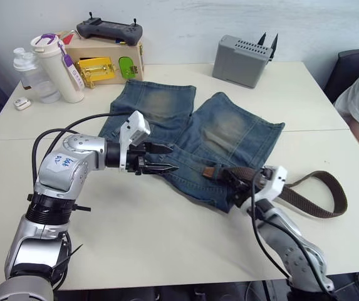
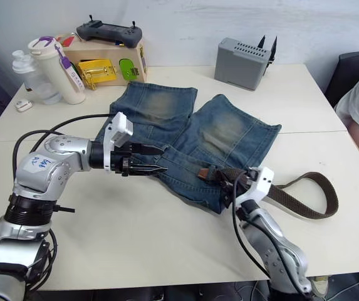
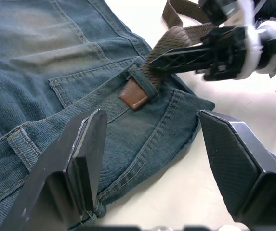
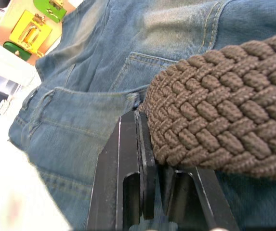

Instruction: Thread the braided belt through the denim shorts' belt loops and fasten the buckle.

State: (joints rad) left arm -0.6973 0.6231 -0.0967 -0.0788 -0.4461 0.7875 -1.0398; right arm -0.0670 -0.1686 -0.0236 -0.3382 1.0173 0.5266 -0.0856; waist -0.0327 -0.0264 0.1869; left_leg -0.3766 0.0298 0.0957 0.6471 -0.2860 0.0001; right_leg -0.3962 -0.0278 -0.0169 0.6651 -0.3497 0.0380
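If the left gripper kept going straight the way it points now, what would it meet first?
Most likely the tan tip of the braided belt, poking through a belt loop on the denim shorts. The left gripper, jaws open, points along the waistband toward it, with the right gripper just beyond. Depth is uncertain.

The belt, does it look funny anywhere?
Not really. The braided belt has its tan tip poking through one belt loop, and the rest loops loosely off the denim shorts across the table.
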